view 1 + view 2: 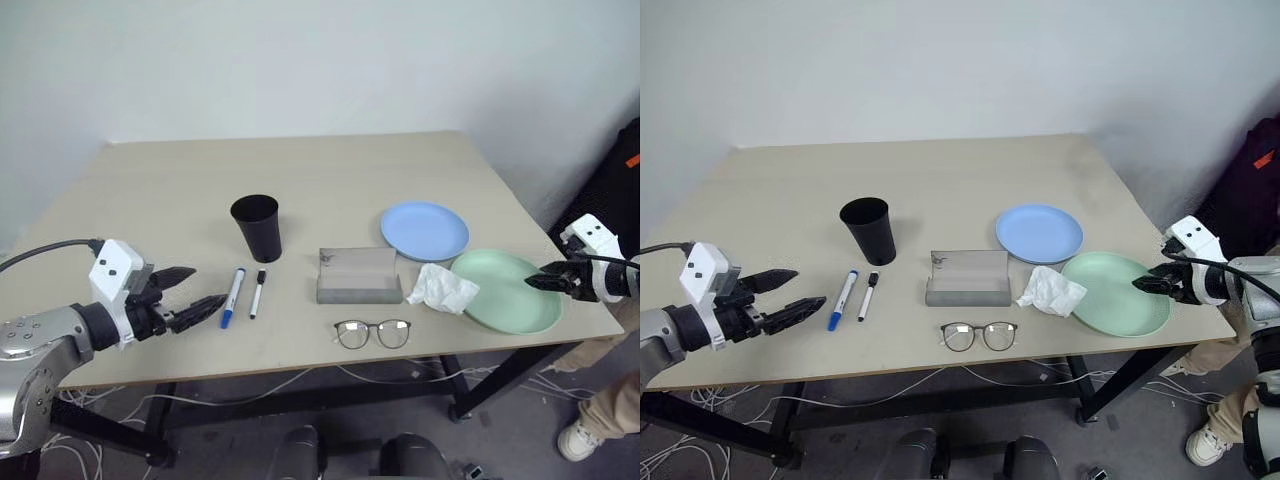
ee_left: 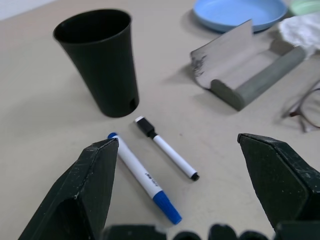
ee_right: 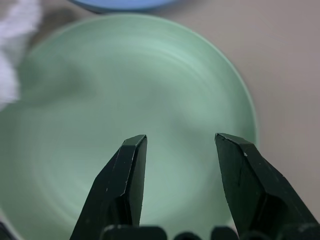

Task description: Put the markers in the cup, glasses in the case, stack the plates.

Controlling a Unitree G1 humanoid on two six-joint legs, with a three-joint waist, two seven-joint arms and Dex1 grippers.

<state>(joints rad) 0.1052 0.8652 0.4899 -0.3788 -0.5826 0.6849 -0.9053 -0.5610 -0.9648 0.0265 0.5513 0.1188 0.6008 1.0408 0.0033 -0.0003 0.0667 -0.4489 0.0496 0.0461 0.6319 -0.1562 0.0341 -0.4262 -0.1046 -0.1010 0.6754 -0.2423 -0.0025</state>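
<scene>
Two markers lie side by side left of centre, the blue-capped one (image 1: 232, 297) and the shorter black-capped one (image 1: 257, 293). Just behind them stands the black cup (image 1: 257, 226), upright. My left gripper (image 1: 208, 286) hovers open just left of the markers, holding nothing. The grey case (image 1: 358, 276) lies open at mid-table, with the glasses (image 1: 372, 333) in front of it near the table edge. The light blue plate (image 1: 424, 230) sits behind the mint green plate (image 1: 505, 290). My right gripper (image 1: 535, 277) hangs open over the green plate's (image 3: 125, 80) right rim, nothing between its fingers.
A crumpled white tissue (image 1: 441, 288) lies between the case and the green plate, touching the plate's left rim. The green plate sits close to the table's (image 1: 330, 170) front right corner. A person's leg and shoe (image 1: 590, 430) stand beyond that corner.
</scene>
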